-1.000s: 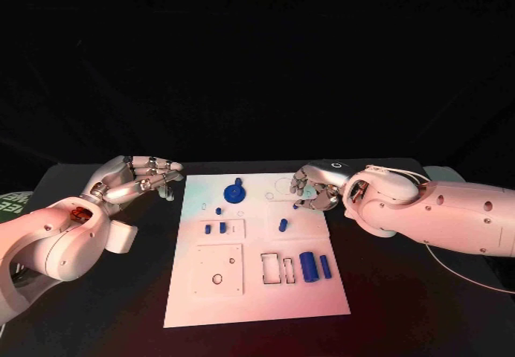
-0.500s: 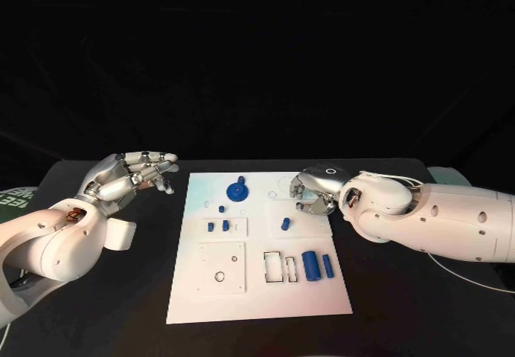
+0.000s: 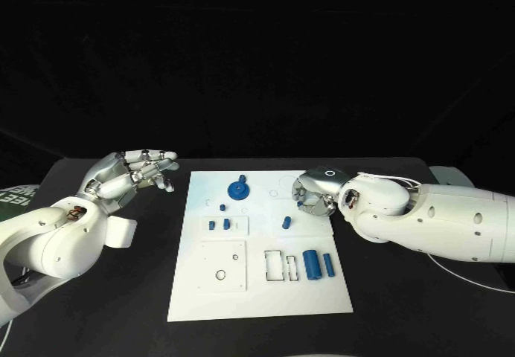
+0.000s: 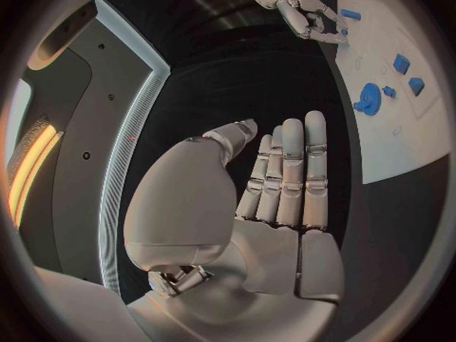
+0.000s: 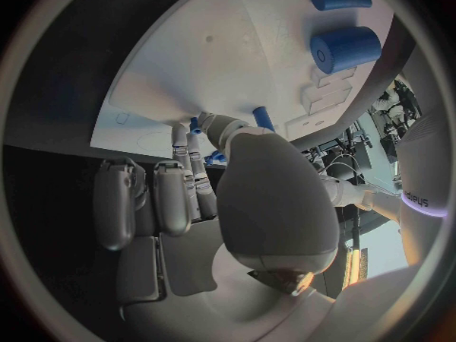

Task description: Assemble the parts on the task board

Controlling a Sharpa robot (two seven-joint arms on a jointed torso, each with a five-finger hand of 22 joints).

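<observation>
the right hand (image 3: 312, 195) reaches over the task board's (image 3: 257, 297) far right edge, fingers mostly hidden, grip unclear. the left hand (image 3: 134, 172) hovers beside the board, fingers straight, empty. a blue gear (image 3: 237, 191) and two blue cylinders (image 3: 317, 265) lie on the board.

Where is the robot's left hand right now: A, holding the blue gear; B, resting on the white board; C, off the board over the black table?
C: the left hand hovers over the black table beside the white task board, fingers apart, holding nothing.
</observation>
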